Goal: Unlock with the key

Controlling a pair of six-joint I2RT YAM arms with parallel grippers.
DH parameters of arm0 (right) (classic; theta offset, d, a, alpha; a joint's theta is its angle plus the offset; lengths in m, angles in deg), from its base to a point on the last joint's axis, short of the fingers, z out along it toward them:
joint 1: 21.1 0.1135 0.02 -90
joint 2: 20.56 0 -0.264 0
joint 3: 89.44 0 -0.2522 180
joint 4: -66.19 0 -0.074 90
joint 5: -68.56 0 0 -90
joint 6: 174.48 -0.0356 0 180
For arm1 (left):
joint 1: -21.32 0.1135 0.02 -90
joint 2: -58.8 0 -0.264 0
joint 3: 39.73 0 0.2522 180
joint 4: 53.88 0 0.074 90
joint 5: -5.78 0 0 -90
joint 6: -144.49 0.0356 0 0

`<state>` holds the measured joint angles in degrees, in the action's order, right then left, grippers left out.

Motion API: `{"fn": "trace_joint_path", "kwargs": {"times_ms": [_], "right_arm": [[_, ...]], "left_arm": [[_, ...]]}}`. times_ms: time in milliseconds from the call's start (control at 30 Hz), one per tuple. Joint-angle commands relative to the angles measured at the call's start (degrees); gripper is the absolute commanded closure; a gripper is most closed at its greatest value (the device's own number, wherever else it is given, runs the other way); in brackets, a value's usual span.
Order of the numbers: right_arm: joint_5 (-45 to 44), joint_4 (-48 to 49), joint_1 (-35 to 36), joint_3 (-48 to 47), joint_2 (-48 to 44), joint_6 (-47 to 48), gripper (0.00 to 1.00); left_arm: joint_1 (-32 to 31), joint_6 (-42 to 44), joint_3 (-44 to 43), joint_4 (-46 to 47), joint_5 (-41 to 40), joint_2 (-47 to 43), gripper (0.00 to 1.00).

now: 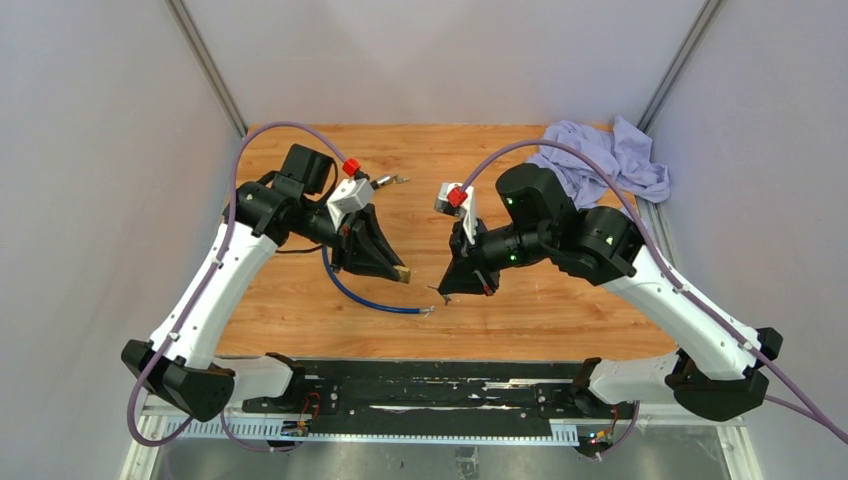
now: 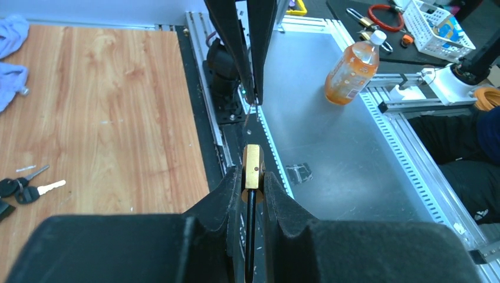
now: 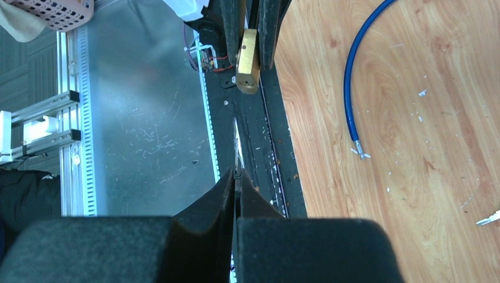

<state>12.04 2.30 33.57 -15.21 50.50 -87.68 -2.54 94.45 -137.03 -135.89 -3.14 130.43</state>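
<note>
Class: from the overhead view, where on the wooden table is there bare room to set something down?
Bare wood lies along the far edge, between the bunch of keys and the crumpled lilac cloth. The middle is crowded: blue cable, left gripper, right gripper.

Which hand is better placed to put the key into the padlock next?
Right. The right hand is shut on the key, and the key's tip points at the padlock across a gap. The left hand only grips the padlock, holding it up toward the key.
</note>
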Motion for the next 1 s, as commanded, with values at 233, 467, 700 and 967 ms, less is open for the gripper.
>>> {"fn": "trace_joint_path", "kwargs": {"times_ms": [233,467,700,967], "right_arm": [[-3.1,-5.3,2.8,-4.6,1.8,1.5,0.99],[-4.1,-4.2,2.8,-4.9,2.7,-0.3,0.99],[-6.4,-2.9,2.8,-5.4,3.8,-0.9,0.99],[-7.0,0.7,2.0,-3.2,4.1,-0.3,1.0]], "left_arm": [[-2.7,2.2,-1.6,-0.2,-3.0,0.2,1.0],[-2.7,3.1,-2.1,-0.3,-5.0,1.2,1.0],[-2.8,2.9,-1.9,0.6,-7.2,1.2,1.0],[-2.7,-10.2,1.8,12.2,-11.8,-1.2,1.0]]}}
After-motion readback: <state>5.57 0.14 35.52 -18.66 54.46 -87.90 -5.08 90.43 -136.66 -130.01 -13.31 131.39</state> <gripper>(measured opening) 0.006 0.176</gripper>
